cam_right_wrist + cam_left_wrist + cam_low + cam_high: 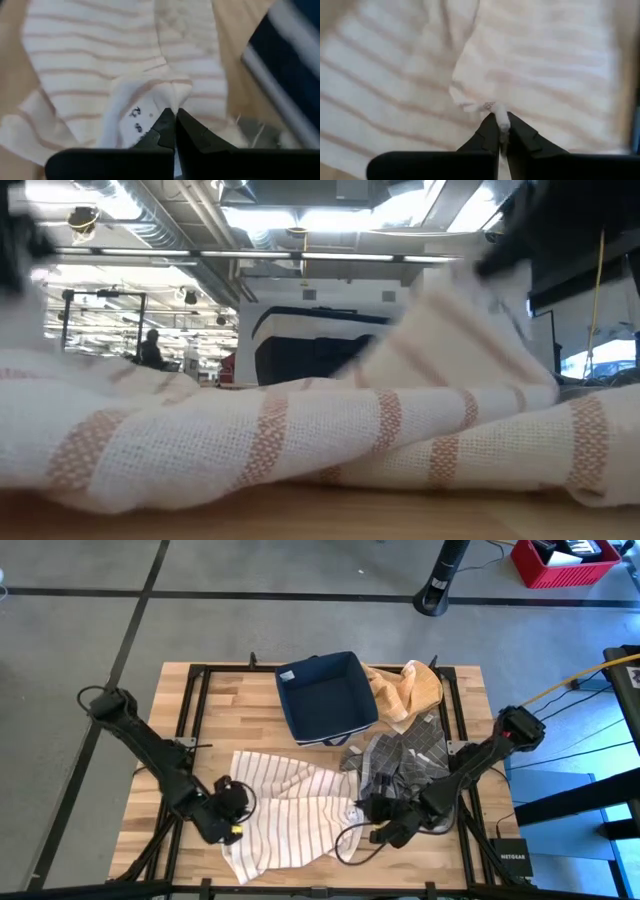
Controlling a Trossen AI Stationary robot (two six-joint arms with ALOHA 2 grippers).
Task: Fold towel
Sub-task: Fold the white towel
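Observation:
A white towel with thin tan stripes (285, 805) lies crumpled on the wooden table's near middle, and it fills the low view (300, 430). My left gripper (232, 808) sits at its left edge, shut on the cloth. My right gripper (365, 808) sits at its right edge, also shut on it. In the left wrist view (501, 131) and the right wrist view (172, 120) the fingers meet on a bunched edge. My left gripper pinches a small gathered bit of the towel's left edge (496, 109) between its two fingers, coming in low from the table's left. Much of the towel lies slack on the table. My right gripper pinches a bunched corner of the towel's right edge (170, 97), beside a small label (136, 120), coming in low from the table's right. The cloth by the fingers slopes up to them off the table.
A dark blue bin (325, 698) stands at the far middle. An orange cloth (405, 690) lies to its right, and a grey checked cloth (405, 760) lies right of the towel, under my right arm. Bare wood (230, 700) shows at the far left.

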